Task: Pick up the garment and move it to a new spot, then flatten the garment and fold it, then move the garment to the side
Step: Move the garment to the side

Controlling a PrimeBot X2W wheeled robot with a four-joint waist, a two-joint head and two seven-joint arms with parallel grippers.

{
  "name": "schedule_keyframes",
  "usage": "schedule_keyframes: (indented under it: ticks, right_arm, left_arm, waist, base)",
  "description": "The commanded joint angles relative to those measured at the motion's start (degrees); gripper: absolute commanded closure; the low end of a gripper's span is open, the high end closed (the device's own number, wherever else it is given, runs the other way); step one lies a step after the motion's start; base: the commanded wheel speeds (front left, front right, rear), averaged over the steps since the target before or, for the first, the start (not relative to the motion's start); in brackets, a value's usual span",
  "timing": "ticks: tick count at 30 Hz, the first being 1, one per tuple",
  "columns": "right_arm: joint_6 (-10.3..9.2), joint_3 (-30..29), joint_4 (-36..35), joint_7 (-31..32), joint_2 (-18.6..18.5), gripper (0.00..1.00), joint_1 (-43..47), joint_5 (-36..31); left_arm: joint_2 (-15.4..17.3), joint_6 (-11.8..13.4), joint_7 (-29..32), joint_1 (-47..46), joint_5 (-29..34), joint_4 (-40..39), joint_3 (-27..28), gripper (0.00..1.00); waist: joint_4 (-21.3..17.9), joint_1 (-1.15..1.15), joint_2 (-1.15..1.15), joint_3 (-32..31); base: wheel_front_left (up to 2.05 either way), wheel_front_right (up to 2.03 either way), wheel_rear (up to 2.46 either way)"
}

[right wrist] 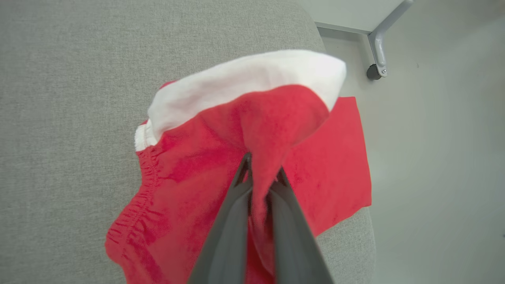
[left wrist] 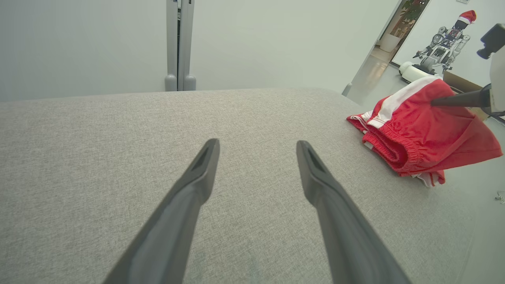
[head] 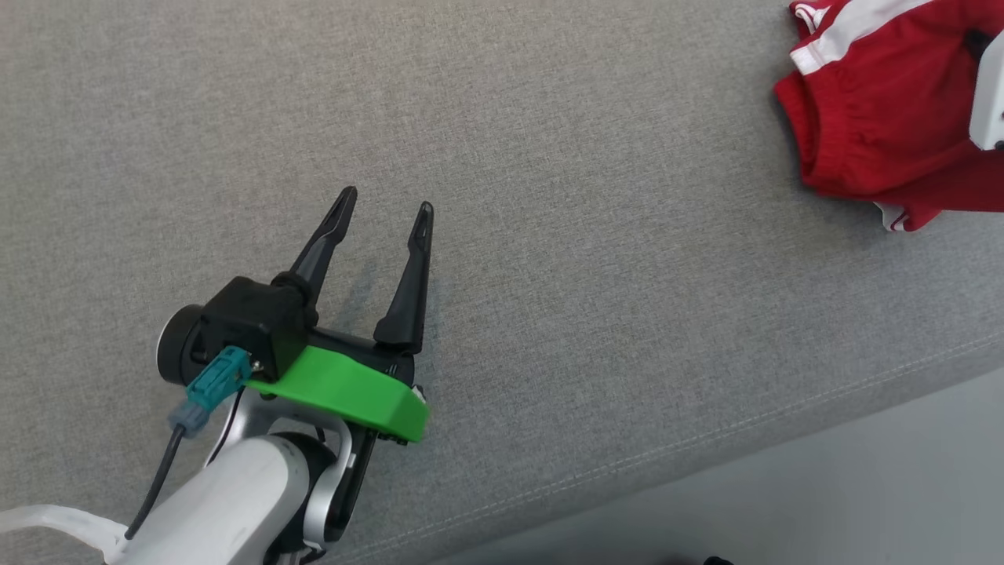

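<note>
The red fabric garment [head: 871, 118] is a bright solid red, with a broad white stripe down one side and a bit of white trim at the hem. The light grey woven-cloth tabletop [head: 549, 157] is a plain heathered weave, no print, just a paler stitched seam near its edge. The left gripper [head: 387, 198] has matte black fingers, plus a lime green plastic guard [head: 353, 388], a teal plug [head: 216, 380] and a glossy white forearm [head: 227, 502]. The smooth pale grey floor [head: 784, 486] looks almost bluish.
</note>
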Motion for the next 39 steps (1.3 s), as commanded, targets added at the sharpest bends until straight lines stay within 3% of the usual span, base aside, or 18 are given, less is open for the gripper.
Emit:
schedule_keyframes:
  ticks: [1, 23, 24, 25, 26, 39]
  right_arm:
    - [-0.03, 1.30, 1.07, -1.68, -1.37, 1.00, -1.74, -1.34]
    - [-0.06, 12.67, 14.65, -14.29, -6.63, 1.00, -10.27, -6.03]
    - [-0.06, 13.12, 15.20, -14.87, -6.75, 0.85, -10.48, -6.13]
    - [-0.06, 13.53, 15.75, -15.59, -6.76, 0.56, -10.74, -6.10]
    - [-0.06, 13.83, 16.36, -16.29, -6.72, 0.00, -10.97, -6.00]
    - [-0.06, 17.96, 23.29, -23.22, -8.01, 0.00, -10.49, -6.25]
  left_arm:
    - [-0.03, -0.34, 0.37, -1.44, 0.66, -0.54, -0.17, 0.00]
    - [2.30, 1.49, 3.66, -3.72, 3.26, -3.53, -1.37, 0.00]
    - [2.32, 1.57, 3.75, -3.78, 3.29, -3.61, -1.45, 0.00]
    - [2.33, 1.56, 3.89, -3.76, 3.28, -3.67, -1.52, 0.00]
    - [2.39, 1.63, 3.96, -3.74, 3.32, -3.68, -1.58, 0.00]
    - [3.38, 2.13, 4.74, -3.24, 3.20, -3.94, -1.50, 0.00]
  waist:
    - [0.64, 0.00, 0.00, 2.08]
    - [2.49, 0.00, 0.00, 8.39]
    - [2.47, 0.00, 0.00, 8.49]
    - [2.44, 0.00, 0.00, 8.55]
    - [2.40, 0.00, 0.00, 8.58]
    - [0.93, 0.00, 0.00, 7.68]
  base:
    - [0.00, 0.00, 0.00]
    - [0.00, 0.00, 0.00]
    - [0.00, 0.00, 0.00]
    - [0.00, 0.00, 0.00]
    - [0.00, 0.00, 0.00]
    - [0.00, 0.00, 0.00]
